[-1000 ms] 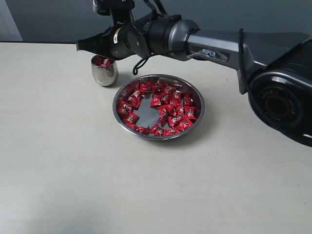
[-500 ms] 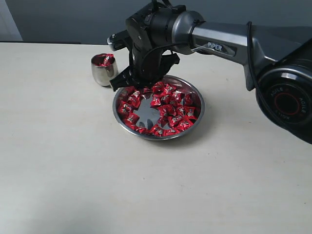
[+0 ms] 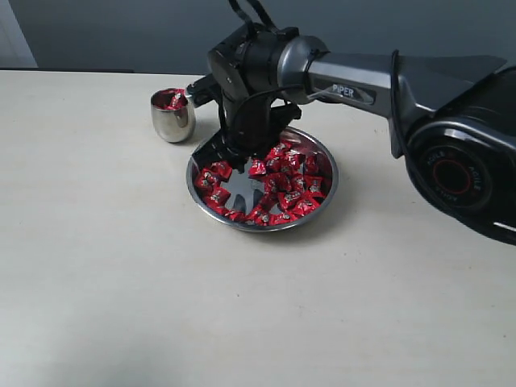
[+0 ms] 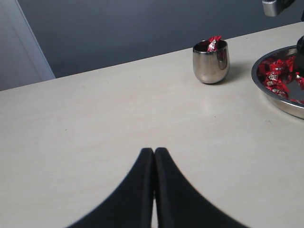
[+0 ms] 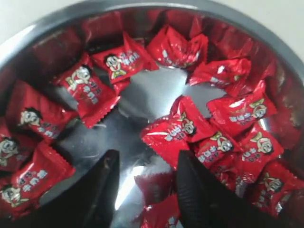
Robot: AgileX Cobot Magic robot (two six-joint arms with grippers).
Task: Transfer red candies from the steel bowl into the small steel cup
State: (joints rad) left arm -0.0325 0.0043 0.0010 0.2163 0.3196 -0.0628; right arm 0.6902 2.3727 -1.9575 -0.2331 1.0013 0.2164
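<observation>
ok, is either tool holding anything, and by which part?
Nothing held. Right tool stands open over the red candies in the steel bowl, none gripped. Left tool shut and empty.

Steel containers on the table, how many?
2. The cup stands at back left in the exterior view; the bowl sits just right of it, not touching. None seems hidden.

FREE: you can pass over cream surface (image 3: pixel 121 282) | BLOCKED: grey arm (image 3: pixel 355 76) above shallow steel bowl (image 3: pixel 266 229); small steel cup (image 3: pixel 172 125) beside
</observation>
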